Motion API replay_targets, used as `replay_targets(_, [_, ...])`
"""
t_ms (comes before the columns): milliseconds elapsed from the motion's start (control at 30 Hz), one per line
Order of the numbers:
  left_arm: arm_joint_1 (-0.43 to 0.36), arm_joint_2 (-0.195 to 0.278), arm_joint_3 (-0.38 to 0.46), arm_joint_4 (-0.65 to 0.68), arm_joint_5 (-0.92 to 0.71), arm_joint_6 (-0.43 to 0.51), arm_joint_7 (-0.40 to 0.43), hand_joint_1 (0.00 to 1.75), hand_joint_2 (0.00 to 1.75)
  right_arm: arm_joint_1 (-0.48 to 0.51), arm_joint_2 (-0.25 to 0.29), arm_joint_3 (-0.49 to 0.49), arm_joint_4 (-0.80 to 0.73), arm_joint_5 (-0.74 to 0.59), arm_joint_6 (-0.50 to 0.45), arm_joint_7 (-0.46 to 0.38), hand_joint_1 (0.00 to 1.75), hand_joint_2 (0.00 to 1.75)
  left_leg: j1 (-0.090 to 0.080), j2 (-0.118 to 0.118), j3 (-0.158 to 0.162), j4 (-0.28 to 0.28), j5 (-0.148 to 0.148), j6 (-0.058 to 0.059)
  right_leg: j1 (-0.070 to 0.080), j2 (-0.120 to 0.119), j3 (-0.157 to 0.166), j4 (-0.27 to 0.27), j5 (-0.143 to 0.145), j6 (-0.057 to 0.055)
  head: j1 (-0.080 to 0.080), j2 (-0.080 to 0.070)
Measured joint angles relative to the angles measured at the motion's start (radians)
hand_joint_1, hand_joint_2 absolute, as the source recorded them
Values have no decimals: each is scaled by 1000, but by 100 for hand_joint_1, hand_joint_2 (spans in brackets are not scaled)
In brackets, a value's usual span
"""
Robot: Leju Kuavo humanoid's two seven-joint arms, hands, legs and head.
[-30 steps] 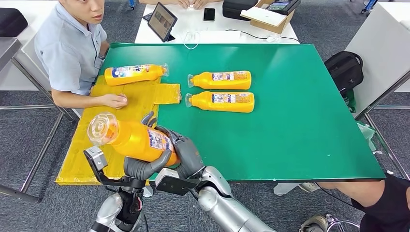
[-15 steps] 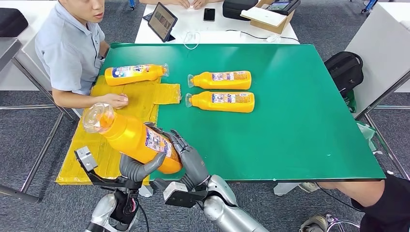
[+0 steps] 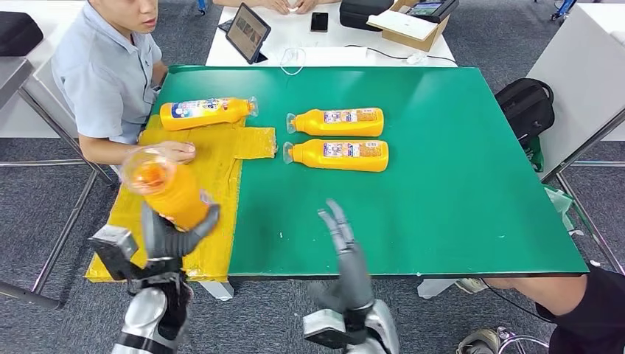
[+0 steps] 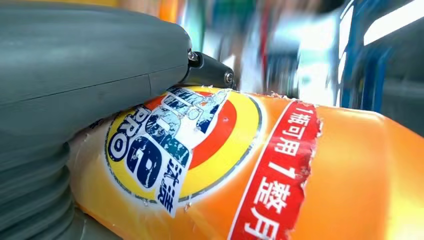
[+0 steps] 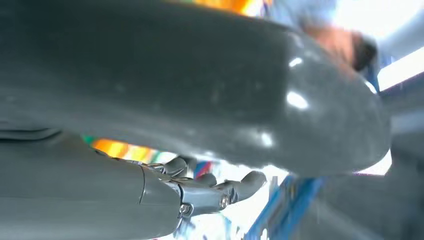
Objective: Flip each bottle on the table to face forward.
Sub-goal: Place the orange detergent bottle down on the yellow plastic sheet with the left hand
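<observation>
My left hand (image 3: 171, 234) grips an orange bottle (image 3: 163, 187) and holds it tilted above the yellow mat, its clear cap end toward the camera. Up close in the left wrist view, the bottle's round label (image 4: 185, 145) sits beside my thumb (image 4: 75, 70). My right hand (image 3: 345, 247) stands open over the table's near edge, fingers straight and pointing away, holding nothing. Three more orange bottles lie on their sides: one (image 3: 206, 112) on the mat at the far left, two (image 3: 337, 122) (image 3: 339, 155) side by side on the green table (image 3: 457, 184).
A person sits at the table's left with a hand (image 3: 175, 152) resting on the yellow mat (image 3: 214, 214), close to the held bottle. A white table behind carries a tablet (image 3: 247, 32), phone and box. A black bag (image 3: 525, 107) sits at the right.
My right hand has let go of the bottle and swung right, fingers now straight. My left hand alone carries the bottle, moved left and turned more upright.
</observation>
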Motion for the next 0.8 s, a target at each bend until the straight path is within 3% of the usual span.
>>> replay_targets(100, [-39, 22, 63, 54, -212, 130, 11, 175, 175, 41, 16, -110, -138, -1, -10, 0, 0, 0, 0, 0, 1, 0, 1, 0, 0, 0, 0, 0, 0, 0, 0, 0])
replay_targets(233, [-83, 46, 111, 126, -361, 193, 33, 175, 175, 53, 42, -215, -242, -11, -12, 0, 0, 0, 1, 1, 1, 0, 1, -1, 0, 0, 1, 1, 0, 0, 0, 0])
replay_targets(333, [-106, 56, 125, 165, -424, 221, 53, 175, 175, 58, 52, -248, -281, -10, -12, 0, 0, 0, 1, 0, 1, 0, 1, -1, 0, 0, 1, 1, 0, 0, 0, 0])
replay_targets(467, [-158, 80, 124, 249, -708, 285, 156, 175, 175, 58, 58, -259, -299, -14, -12, 0, 0, 0, 0, 0, 1, 0, 1, -1, 0, 0, 1, 1, 0, 0, 0, 0])
replay_targets(633, [-272, 119, 91, 422, -965, 186, 299, 175, 175, 45, 55, -247, -289, -74, -12, 0, 0, 0, 0, 0, 1, 0, 2, -1, 0, 0, 1, 1, 0, 0, 0, 0])
replay_targets(800, [-386, 150, 41, 622, -1043, 46, 344, 169, 175, 17, 43, -208, -243, -140, -10, 0, 0, 0, 1, 1, 1, 0, 2, -1, 0, 0, 1, 1, 1, 0, 0, 0])
